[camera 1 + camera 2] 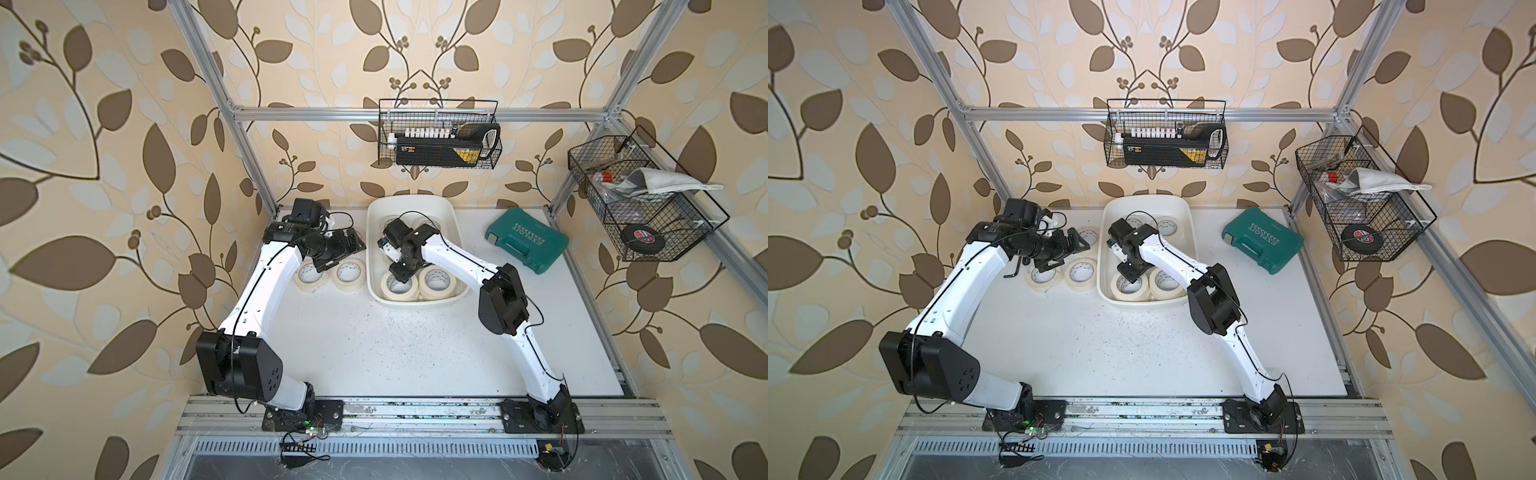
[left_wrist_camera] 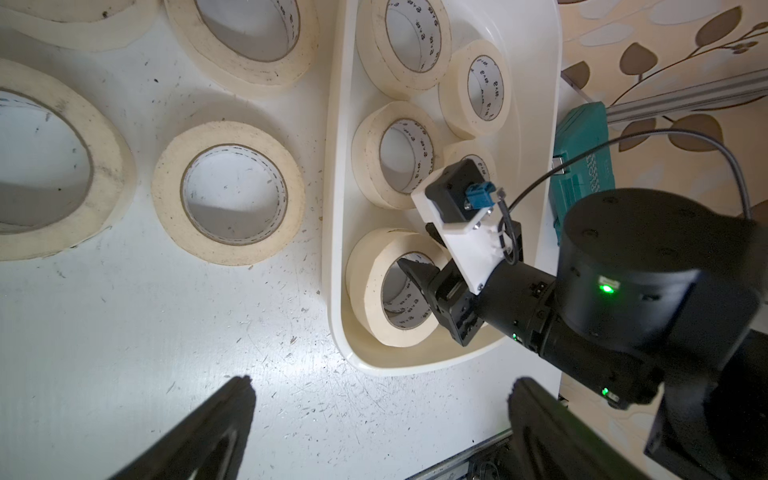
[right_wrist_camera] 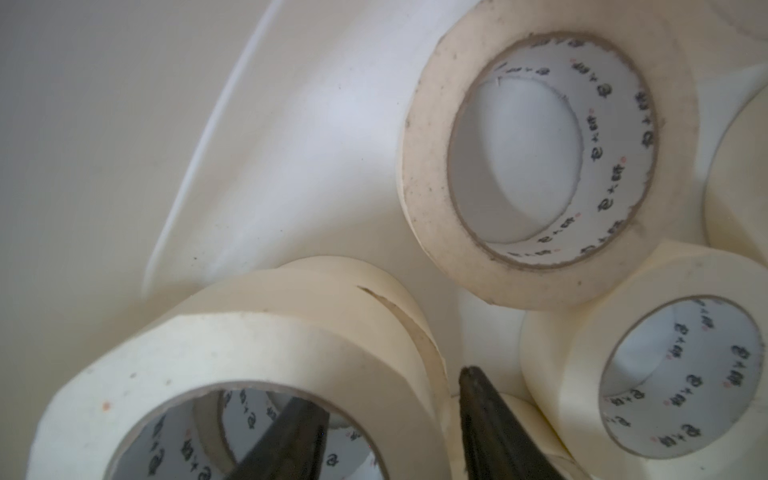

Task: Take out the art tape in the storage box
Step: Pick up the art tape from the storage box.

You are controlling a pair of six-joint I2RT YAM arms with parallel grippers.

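Note:
The white storage box (image 1: 454,224) (image 1: 1104,266) stands at the back middle of the table and holds several cream art tape rolls. My right gripper (image 1: 400,275) (image 3: 386,386) reaches down into its near end. It is closing on the wall of the near-left roll (image 1: 390,291) (image 2: 372,291) (image 3: 249,345), one finger inside the core, the other outside. Four rolls lie on the table left of the box (image 1: 350,274) (image 1: 309,277) (image 1: 1090,235). My left gripper (image 1: 351,245) (image 2: 382,382) hovers open over them, holding nothing.
A teal tool case (image 1: 525,241) lies right of the box. One black wire basket (image 1: 438,137) hangs on the back rail. Another (image 1: 640,199) hangs at the right and holds a black tape roll (image 1: 638,237). Bare tabletop (image 1: 395,353) lies between the arms.

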